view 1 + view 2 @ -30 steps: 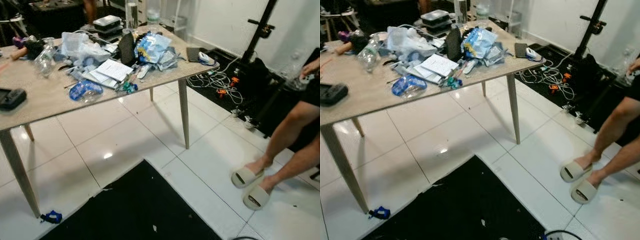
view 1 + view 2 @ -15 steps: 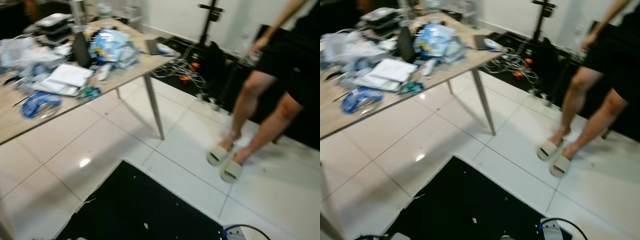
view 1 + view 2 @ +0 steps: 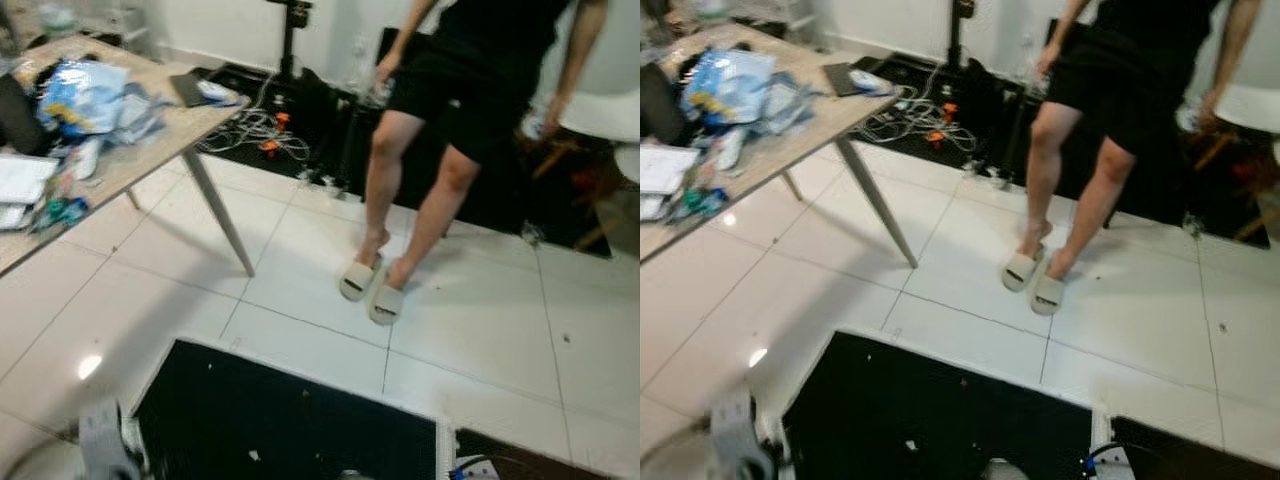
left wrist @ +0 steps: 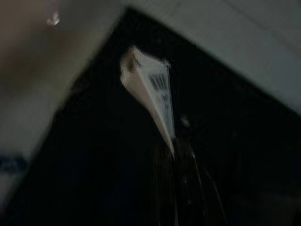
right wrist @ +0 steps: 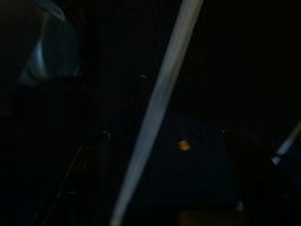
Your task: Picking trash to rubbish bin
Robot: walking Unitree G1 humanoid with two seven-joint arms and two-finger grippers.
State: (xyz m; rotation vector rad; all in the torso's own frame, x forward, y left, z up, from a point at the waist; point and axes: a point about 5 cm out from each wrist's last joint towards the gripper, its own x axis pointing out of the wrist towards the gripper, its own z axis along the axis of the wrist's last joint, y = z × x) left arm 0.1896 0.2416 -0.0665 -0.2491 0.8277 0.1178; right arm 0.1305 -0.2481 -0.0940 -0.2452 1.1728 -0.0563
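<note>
Since the earlier frames the whole head view had swung to the right (a move of the camera, not of the furniture), so the wooden table (image 3: 190,118) now sat cut off at the left edge and the person (image 3: 470,90) in black shorts and pale slides stood near the middle, head and shoulders out of frame. Both head views were blurred. Clutter on the table stayed hard to read: a crumpled blue-and-white plastic bag (image 3: 82,95), some white papers (image 3: 20,180), and a dark flat object near the far corner. Glossy white floor tiles (image 3: 480,330) reflected a light spot, and a matte black mat (image 3: 290,420) lay in front of the robot, flecked with small scraps. Tangled cables (image 3: 262,128) lay beyond the table by a black stand. At the lower left a blurred silver-grey shape, seemingly part of the left arm, could barely be made out. In the left wrist view, the left gripper (image 4: 176,146) pinched a pale, flat piece of card or packaging (image 4: 150,94) with a printed barcode, its thin edge wedged between the dark fingers above the black mat. The right wrist view was very dark: a pale slanted bar (image 5: 160,113), a small orange speck and faint finger outlines showed, but whether the right gripper (image 5: 155,197) was open or closed could not be told.
</note>
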